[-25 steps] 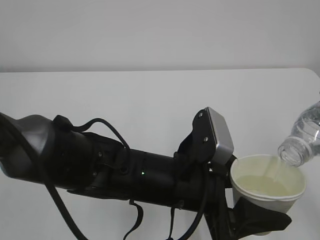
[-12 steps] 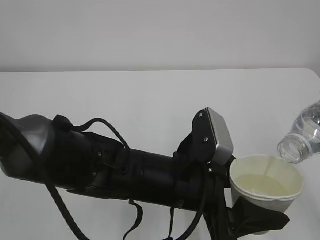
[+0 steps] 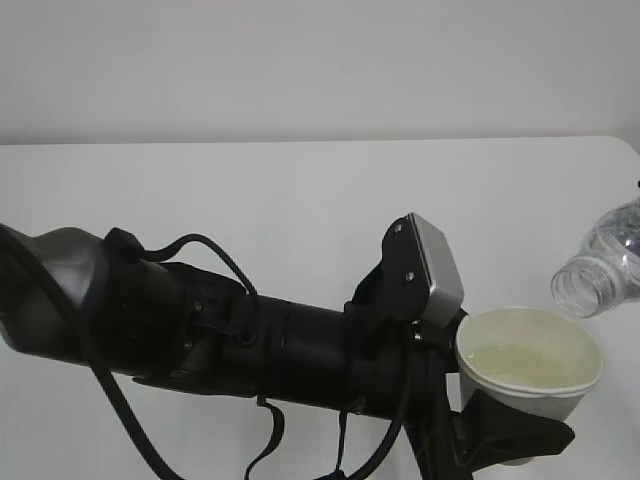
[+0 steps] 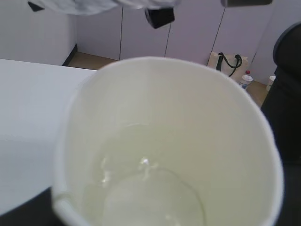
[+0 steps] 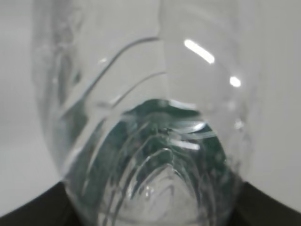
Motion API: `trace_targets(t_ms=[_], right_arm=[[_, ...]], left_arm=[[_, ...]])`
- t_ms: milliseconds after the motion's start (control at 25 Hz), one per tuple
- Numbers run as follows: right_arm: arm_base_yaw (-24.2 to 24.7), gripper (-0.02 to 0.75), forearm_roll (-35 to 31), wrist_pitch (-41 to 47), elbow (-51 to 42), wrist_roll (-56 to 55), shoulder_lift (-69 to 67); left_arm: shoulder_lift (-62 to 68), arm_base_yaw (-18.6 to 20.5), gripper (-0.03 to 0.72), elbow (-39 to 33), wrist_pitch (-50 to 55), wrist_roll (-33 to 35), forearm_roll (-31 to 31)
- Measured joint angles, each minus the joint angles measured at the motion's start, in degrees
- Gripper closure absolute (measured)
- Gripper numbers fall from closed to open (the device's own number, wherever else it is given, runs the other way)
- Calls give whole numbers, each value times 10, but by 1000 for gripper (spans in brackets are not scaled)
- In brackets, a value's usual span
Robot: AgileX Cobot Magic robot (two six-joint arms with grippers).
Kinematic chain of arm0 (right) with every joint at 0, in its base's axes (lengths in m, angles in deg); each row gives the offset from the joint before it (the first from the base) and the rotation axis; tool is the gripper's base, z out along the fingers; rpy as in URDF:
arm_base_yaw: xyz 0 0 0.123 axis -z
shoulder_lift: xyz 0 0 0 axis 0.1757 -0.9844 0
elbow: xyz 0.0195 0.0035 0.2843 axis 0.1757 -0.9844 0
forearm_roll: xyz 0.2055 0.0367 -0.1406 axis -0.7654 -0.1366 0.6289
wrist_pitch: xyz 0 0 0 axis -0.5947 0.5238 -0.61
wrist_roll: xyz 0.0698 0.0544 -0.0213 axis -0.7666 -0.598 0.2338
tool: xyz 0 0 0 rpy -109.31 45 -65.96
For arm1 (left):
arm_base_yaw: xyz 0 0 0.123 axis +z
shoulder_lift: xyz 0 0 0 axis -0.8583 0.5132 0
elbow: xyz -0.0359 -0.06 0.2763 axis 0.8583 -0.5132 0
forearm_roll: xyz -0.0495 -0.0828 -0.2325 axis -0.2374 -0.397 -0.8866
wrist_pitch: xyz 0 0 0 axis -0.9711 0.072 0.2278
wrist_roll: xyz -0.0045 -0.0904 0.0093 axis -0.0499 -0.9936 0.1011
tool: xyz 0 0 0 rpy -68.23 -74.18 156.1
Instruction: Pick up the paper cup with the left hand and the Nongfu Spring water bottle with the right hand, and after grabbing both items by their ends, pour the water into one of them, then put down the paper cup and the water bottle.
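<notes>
At lower right, the paper cup (image 3: 530, 362) is being held by the left claw (image 3: 515, 440); the tilted water bottle (image 3: 600, 270) is being gripped by the right claw.

The left arm (image 3: 250, 340) lies across the front of the counter (image 3: 300, 200) from the left edge toward the right, and the cup (image 3: 530, 365) sits upright at its far right end, between its jaws, with the wrist module (image 3: 432, 270) just left of and above the rim. The water (image 3: 525, 362) lies in the cup. The bottle (image 3: 600, 270) hangs tilted at the right edge, its open mouth pointing down-left, just above and to the right of the cup's rim and apart from it; the right arm itself is out of the exterior view.
</notes>
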Motion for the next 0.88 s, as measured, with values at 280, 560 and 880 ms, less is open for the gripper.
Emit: trace_targets(t_ms=[280,560,880], right_arm=[[0,320,-12,-2,0,-17,0],[0,320,-41,-2,0,-26,0],[0,320,-72,-2,0,-65,0]], left_arm=[[0,0,225,0,0,0,0],[0,0,225,0,0,0,-2],[0,0,225,0,0,0,-14]])
